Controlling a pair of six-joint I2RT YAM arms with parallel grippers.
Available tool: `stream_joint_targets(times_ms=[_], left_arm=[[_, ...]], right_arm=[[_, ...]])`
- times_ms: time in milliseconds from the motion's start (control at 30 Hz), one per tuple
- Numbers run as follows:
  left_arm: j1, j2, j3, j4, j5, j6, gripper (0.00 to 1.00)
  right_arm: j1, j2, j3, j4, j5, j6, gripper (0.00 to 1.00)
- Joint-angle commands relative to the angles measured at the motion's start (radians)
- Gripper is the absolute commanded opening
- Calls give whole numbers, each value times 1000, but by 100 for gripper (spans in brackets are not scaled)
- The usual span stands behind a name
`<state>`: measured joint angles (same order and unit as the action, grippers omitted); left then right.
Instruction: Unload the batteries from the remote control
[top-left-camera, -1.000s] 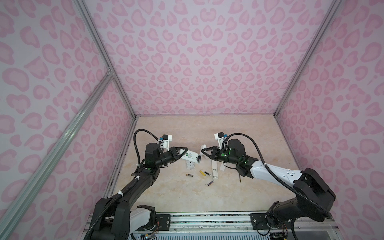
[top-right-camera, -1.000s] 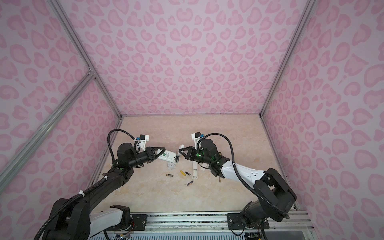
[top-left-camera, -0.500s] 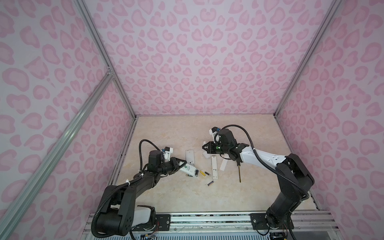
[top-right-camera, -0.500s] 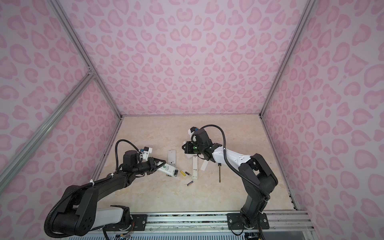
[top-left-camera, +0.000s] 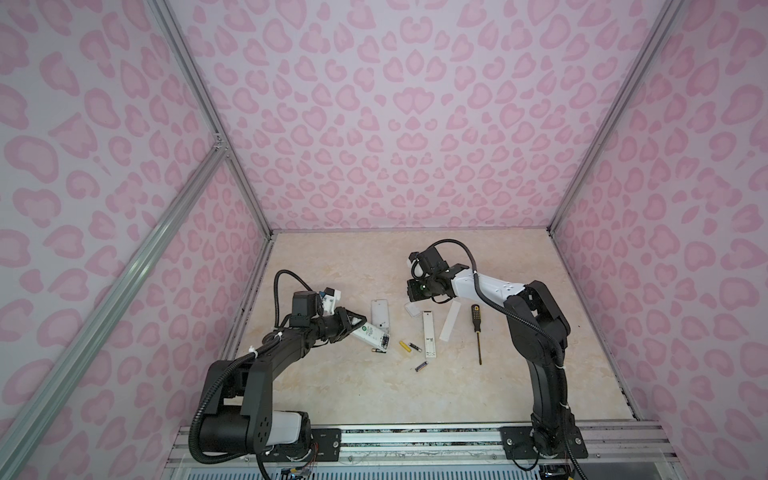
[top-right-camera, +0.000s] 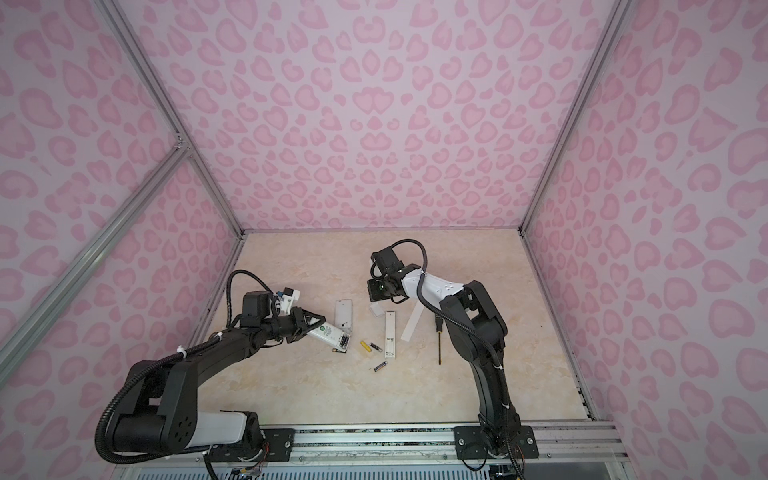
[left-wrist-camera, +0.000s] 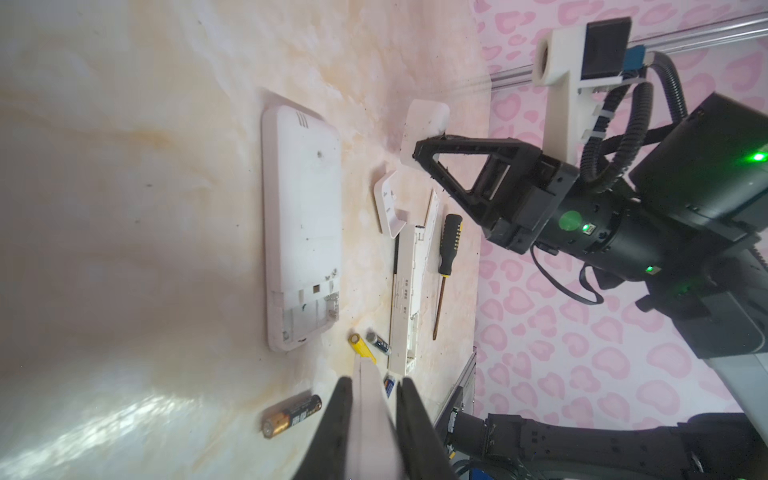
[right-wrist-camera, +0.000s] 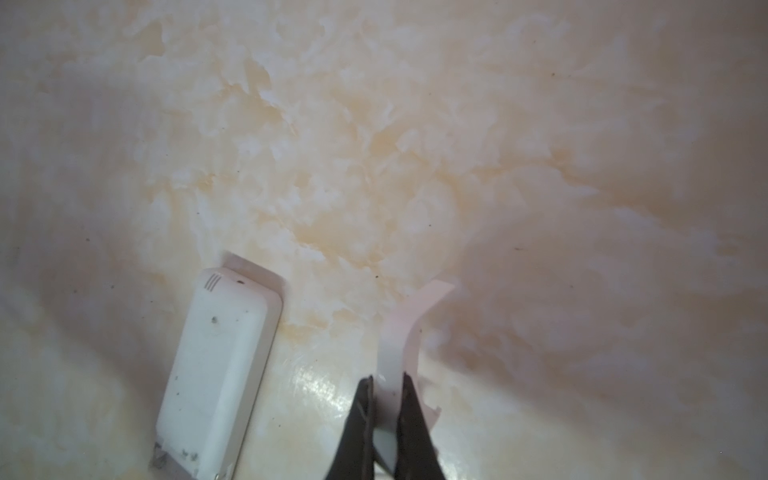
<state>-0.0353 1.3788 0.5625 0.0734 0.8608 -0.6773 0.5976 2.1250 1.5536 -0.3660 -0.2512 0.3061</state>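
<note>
Evidently mid-unload, judging by the loose scatter on the tabletop (top-left-camera: 353, 395). Nearest the rail: purplish-blue battery (top-left-camera: 421, 366), alone. Just beyond: black-and-gold battery (left-wrist-camera: 292, 415) lying just beside the low end of the held remote (top-left-camera: 371, 336), then yellow battery (top-left-camera: 404, 347) and black battery (top-left-camera: 414, 346) close together. Left gripper (left-wrist-camera: 374, 390) closed narrow on that remote, holding it tilted with the open bay end down near the tabletop; contents of that bay impossible to tell. Further out: second white remote (left-wrist-camera: 303, 216) lying back upward, bay uncovered and seemingly empty; slim remote (top-left-camera: 429, 334) likewise opened, with long cover strip (top-left-camera: 450, 322) and screwdriver (top-left-camera: 476, 328) beside it. Farthest: right gripper (right-wrist-camera: 386, 382) pinched fully together on a small white cover (right-wrist-camera: 399, 332), thin edge between the pads, low over the tabletop, contact with it unclear. Probably the step in hand: parking that cover out of the way. Next, likely: let go of the cover clear of the scatter, move over to the held remote, check its bay and tease out anything left there, keeping the left clamp steady against slipping.
</note>
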Motion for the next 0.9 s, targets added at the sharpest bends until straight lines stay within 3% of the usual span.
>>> stream_joint_targets(times_ms=[0,300,433,667,867], left_arm=[[48,1,61,-194,9,125,4],[192,85,240,-567,-58,356,4],[218,133,271,-611,-53,391,4],[218,270,258,-609,0,402,3],[218,315,289,-605,27,412,3]], right_arm=[[1,41,38,-83,66,-62,3],[29,115,117,-169,190,-150,9],[51,120,134,-192,231,-182,16],[70,72,114,-185,253,-187,39],[75,-11,43,-143,250,-170,43]])
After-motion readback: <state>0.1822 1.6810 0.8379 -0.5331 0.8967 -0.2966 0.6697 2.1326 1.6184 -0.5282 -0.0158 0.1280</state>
